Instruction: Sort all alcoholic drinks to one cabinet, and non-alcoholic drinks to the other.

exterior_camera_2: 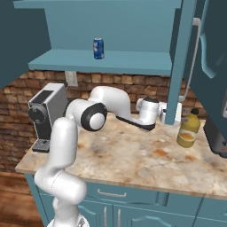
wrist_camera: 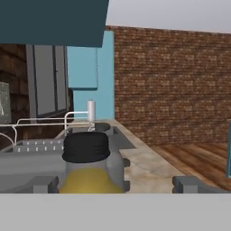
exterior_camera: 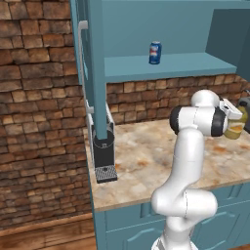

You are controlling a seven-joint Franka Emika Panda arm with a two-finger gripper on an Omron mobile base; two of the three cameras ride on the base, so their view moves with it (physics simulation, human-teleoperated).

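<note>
Juice bottle (wrist_camera: 88,169) fills my 6 o'clock between my wide-open hand (wrist_camera: 115,184); next I close, then lift toward the shelf (exterior_camera_2: 133,60) holding the soda can (exterior_camera_2: 98,48).

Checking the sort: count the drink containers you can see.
2. A blue soda can stands on the open cabinet shelf; a yellow juice bottle stands on the counter. Others may be hidden.

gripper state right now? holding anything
gripper: open, holding nothing; its fingers stand wide on either side of the juice bottle, not closed on it.
</note>
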